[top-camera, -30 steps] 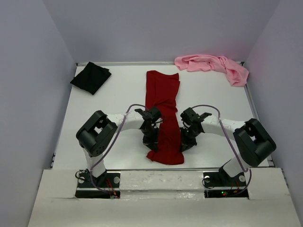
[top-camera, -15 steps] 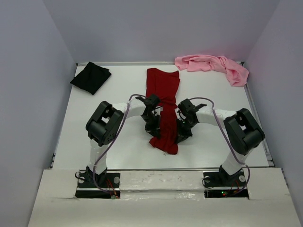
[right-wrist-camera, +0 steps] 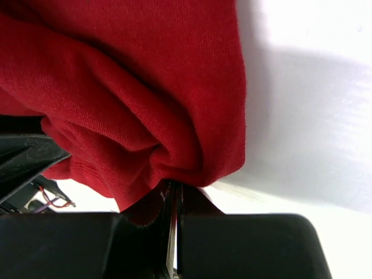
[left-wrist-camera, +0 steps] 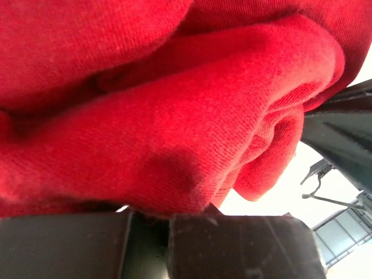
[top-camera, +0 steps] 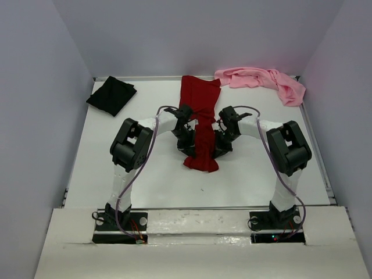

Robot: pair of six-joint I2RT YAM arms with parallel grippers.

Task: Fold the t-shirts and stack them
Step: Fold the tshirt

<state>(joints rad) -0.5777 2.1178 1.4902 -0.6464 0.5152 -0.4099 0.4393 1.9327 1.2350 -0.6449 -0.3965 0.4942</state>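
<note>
**Dark red shirt pinched from both sides, mid-table**

Item 1, table (top-camera: 145, 186): white top, with the two arms bolted at its near edge and reaching in toward the middle.

Item 2, left gripper (top-camera: 187, 141): clenched on the left edge of the dark red shirt (top-camera: 200, 104). In the left wrist view the cloth is bunched in thick folds right over the fingers (left-wrist-camera: 238, 247), and its underside sinks into the narrow gap between them.

Item 3, right gripper (top-camera: 221, 142): clenched on the shirt's right edge. In the right wrist view a fold of cloth runs down into the seam between the two fingers (right-wrist-camera: 244, 244), which are pressed together on it.

Item 4, dark red shirt: a long narrow strip running near to far between the two grippers. Its near end sits just nearer than the fingertips; whether that end touches the table cannot be told. Its far end reaches the table's far edge.

Item 5, black shirt (top-camera: 111, 96): folded small, far left corner, well apart from both grippers.

Item 6, pink shirt (top-camera: 261, 80): crumpled along the far right edge, untouched.
</note>
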